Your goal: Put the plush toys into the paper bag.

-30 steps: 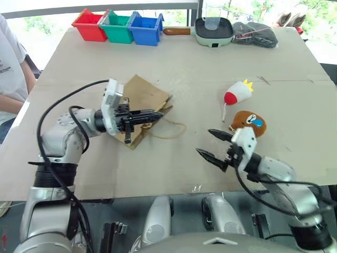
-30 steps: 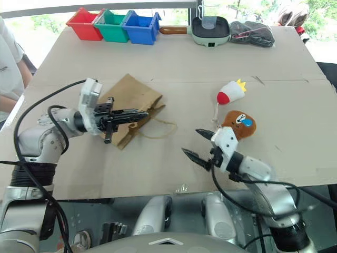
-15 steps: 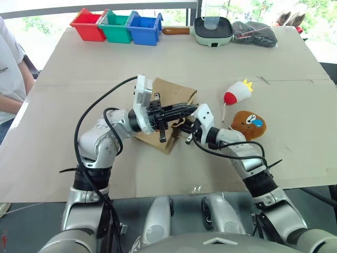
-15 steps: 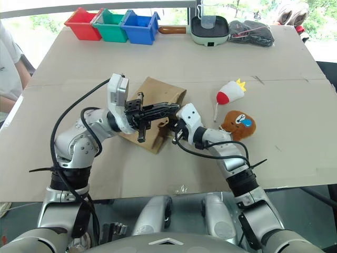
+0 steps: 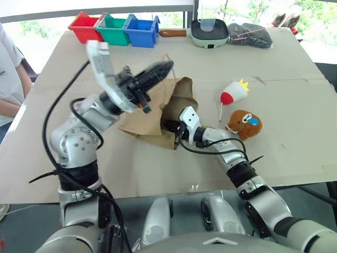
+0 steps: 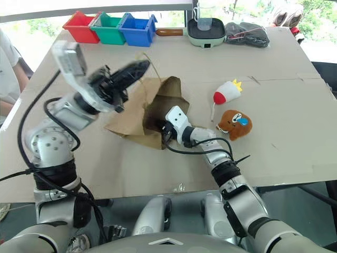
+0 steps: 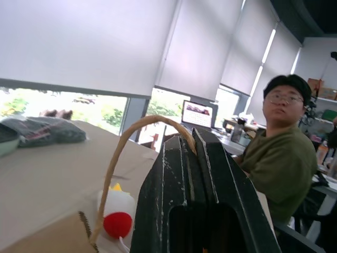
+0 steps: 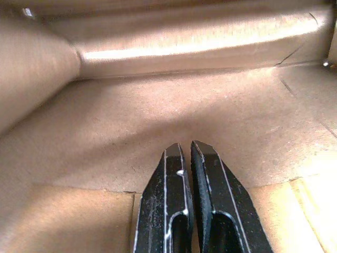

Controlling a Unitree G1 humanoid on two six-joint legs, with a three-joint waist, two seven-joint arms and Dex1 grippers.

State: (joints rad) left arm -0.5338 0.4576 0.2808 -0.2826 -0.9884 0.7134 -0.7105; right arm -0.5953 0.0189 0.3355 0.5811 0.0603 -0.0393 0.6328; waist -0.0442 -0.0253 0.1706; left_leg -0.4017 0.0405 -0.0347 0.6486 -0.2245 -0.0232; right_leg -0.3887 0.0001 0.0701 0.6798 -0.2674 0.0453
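Left eye view: left fingers, closed on the handle, lift the bag open at desk centre. Right fingers, closed and empty, sit inside it. Both toys lie at three o'clock. Best hold the mouth wide before fetching one.

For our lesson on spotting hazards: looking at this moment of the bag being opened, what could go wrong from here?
1. The left gripper lifts the brown kraft paper bag by one thin twisted paper handle; it might tear or slip.
2. The right gripper, jaws shut, is inside the bag's mouth; pulling out could collapse it.
3. The white cone-shaped plush toy and round brown plush toy lie outside; a dragged bag might push them.
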